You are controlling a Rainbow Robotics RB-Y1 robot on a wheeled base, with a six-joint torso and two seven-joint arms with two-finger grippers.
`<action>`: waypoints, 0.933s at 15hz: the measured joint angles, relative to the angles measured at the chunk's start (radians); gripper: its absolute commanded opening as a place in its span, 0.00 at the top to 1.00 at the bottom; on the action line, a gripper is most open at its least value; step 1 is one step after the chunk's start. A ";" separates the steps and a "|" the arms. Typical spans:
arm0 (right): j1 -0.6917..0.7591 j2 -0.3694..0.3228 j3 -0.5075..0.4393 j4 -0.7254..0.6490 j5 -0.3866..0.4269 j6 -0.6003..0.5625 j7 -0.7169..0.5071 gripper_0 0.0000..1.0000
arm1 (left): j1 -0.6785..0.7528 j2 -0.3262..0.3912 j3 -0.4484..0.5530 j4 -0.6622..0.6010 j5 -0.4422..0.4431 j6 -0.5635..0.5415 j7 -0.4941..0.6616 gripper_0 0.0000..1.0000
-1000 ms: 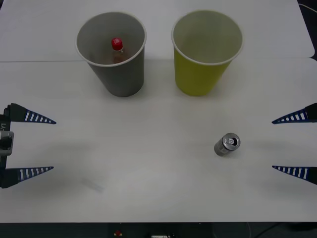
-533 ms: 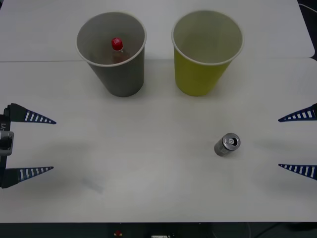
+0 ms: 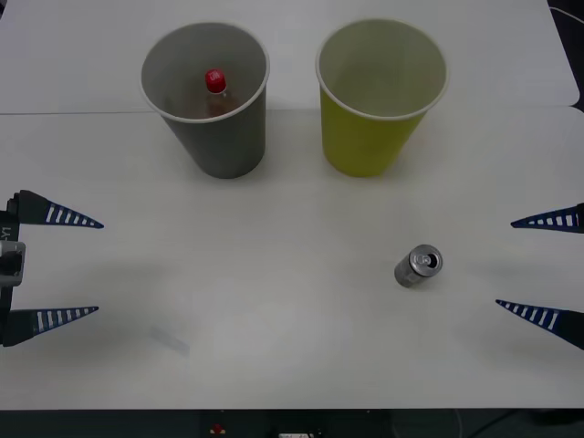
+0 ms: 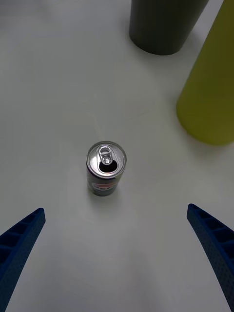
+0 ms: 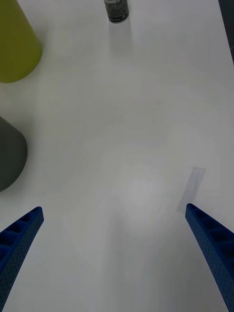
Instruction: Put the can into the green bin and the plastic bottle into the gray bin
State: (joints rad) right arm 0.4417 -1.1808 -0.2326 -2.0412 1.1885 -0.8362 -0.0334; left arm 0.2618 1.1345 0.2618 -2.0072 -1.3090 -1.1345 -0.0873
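The can (image 3: 419,265) stands upright on the white worktop (image 3: 274,274), at 5 o'clock from the green bin (image 3: 379,96). The right tool (image 3: 540,267), spread wide, sits at 3 o'clock of it. The front view shows the bottle (image 3: 215,87) inside the gray bin (image 3: 206,99); the right wrist view shows the can's open pull-tab top. The left tool (image 3: 71,267), spread, waits at 9 o'clock.

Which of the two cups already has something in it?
The gray cup, on the robot's left: a red-capped bottle stands inside. The yellow-green cup beside it looks empty.
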 measured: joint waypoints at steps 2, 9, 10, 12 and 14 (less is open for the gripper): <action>0.003 -0.001 0.049 -0.002 -0.010 0.067 0.009 0.00 | 0.000 0.000 0.000 0.000 0.000 0.000 0.000 0.00; -0.007 0.001 0.210 0.061 -0.136 0.189 0.060 0.00 | 0.000 0.000 0.000 0.000 0.000 0.000 0.000 0.00; -0.013 0.003 0.227 0.076 -0.159 0.189 0.073 0.00 | 0.000 0.000 0.000 0.000 0.000 0.000 0.000 0.00; -0.032 0.019 0.267 0.115 -0.228 0.192 0.149 0.00 | 0.000 0.000 0.000 0.000 0.000 0.000 0.000 0.00; -0.060 0.027 0.322 0.167 -0.323 0.192 0.250 0.00 | 0.000 0.000 0.000 0.000 0.000 0.000 0.000 0.00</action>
State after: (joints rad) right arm 0.3815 -1.1537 0.0890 -1.8745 0.8656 -0.6441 0.2168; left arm 0.2618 1.1345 0.2618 -2.0071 -1.3090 -1.1345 -0.0873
